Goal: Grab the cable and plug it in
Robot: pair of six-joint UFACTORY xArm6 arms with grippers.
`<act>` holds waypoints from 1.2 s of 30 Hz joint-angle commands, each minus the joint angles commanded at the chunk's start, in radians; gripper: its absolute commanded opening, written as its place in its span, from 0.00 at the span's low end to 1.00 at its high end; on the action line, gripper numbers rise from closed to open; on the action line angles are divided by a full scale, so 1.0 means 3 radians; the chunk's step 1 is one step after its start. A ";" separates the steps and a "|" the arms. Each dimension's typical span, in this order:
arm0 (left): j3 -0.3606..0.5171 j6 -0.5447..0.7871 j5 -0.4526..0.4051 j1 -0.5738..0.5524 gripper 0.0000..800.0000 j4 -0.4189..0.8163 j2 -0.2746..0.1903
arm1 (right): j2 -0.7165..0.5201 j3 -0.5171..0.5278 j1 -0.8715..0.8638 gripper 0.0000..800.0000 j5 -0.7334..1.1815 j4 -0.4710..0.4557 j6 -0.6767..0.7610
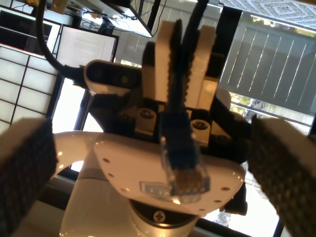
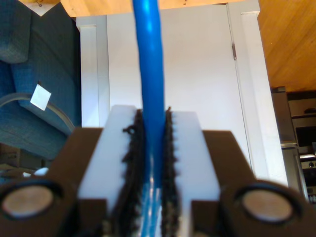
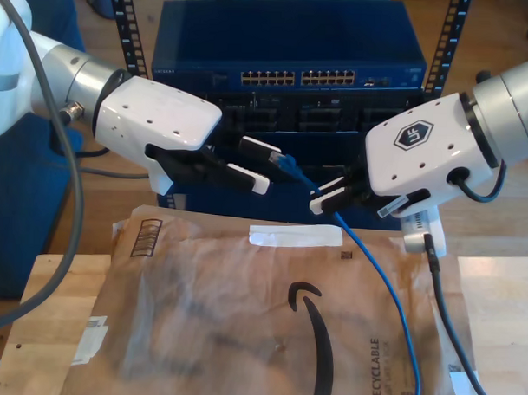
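Handover is my read of this step. My second gripper (image 3: pixel 329 193) has its white fingers (image 2: pixel 111 143) clamped on the thin bright-blue Ethernet cable (image 3: pixel 374 262) a little behind its clear-blue plug (image 1: pixel 185 173). That leaves the plug end free and pointing at my first gripper (image 3: pixel 267 163). The first gripper's dark ribbed pads (image 1: pixel 27 168) stand apart on either side of the plug, touching nothing.

I judge that gap is there so the first gripper can close on the plug and carry it to the dark-blue rack switch (image 3: pixel 287 42) behind, where rows of ports face the arms. The slack trails down over the crumpled brown paper mailer (image 3: pixel 199 317) on the table. The mailer reads "RECYCLABLE" beside a black smile arrow. The second arm's white wrist carries a hexagon logo (image 3: pixel 412 133).
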 joint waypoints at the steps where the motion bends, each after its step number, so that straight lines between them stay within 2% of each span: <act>1: 0.0000 0.0000 0.0000 0.0000 0.64 0.0000 0.0000 | 0.0015 -0.0010 0.0005 0.02 0.0000 0.0000 0.0000; 4: 0.0000 0.0000 -0.0005 0.0000 0.61 0.0005 -0.0005 | 0.0056 -0.0020 0.0005 0.02 0.0000 0.0000 0.0000; 6: 0.0031 0.0000 -0.0072 0.0000 0.55 0.0010 -0.0020 | 0.0092 -0.0026 0.0005 0.02 0.0000 0.0000 0.0000; 20: 0.0051 0.0005 -0.0138 0.0000 0.52 0.0041 -0.0041 | 0.0123 -0.0026 0.0066 0.02 0.0000 0.0000 0.0000; 24: 0.0051 0.0005 -0.0143 0.0005 0.45 0.0041 -0.0046 | 0.0128 -0.0026 0.0066 0.02 0.0000 0.0000 0.0000; 35: 0.0051 0.0005 -0.0148 0.0005 0.36 0.0041 -0.0046 | 0.0128 -0.0026 0.0066 0.02 0.0000 0.0000 0.0000; 36: 0.0051 0.0005 -0.0153 0.0005 0.31 0.0041 -0.0046 | 0.0143 -0.0026 0.0066 0.02 0.0000 0.0000 0.0000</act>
